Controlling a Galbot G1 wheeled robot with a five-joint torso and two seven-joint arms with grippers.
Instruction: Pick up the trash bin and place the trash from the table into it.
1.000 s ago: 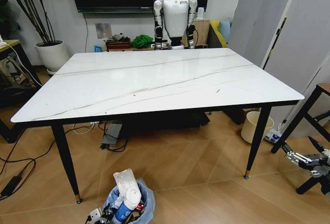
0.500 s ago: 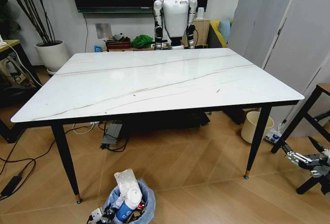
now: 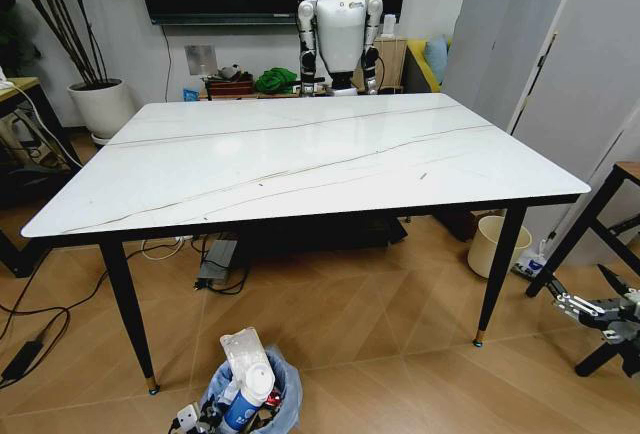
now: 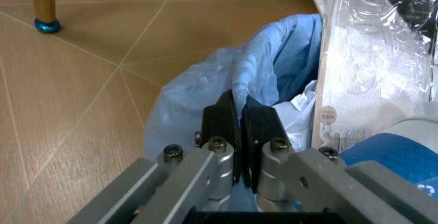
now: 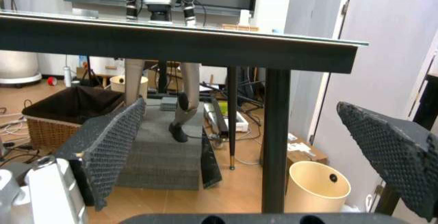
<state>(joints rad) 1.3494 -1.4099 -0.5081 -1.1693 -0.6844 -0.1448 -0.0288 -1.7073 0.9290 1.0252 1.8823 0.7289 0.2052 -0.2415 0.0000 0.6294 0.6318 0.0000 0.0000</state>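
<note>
**Bin filled, table bare: late stage of the clearing task**

While the left gripper [image 4: 239, 131] sits low at the robot's left side, its two black pads are clamped on the blue bag rim of the trash bin [image 3: 250, 394], so the bin hangs directly beneath and in front of the fingers. Just beyond the pinched rim, inside the bin, lies the trash [image 4: 370, 80]: a clear plastic pack standing tall, crumpled white paper, and a blue-and-white paper cup [image 3: 245, 397] touching the pack. Ahead of and above this gripper, the table [image 3: 300, 159] shows a bare marble-look top with no litter visible on it. To the robot's right, the right gripper [image 3: 598, 312] hangs low and well apart from the bin, its jaws spread wide and holding nothing; beyond its fingers stands a plain beige bucket [image 5: 319, 183] beside a table leg. Judged from this layout, collection appears complete; little or nothing seems left beyond setting the bin down.
</note>
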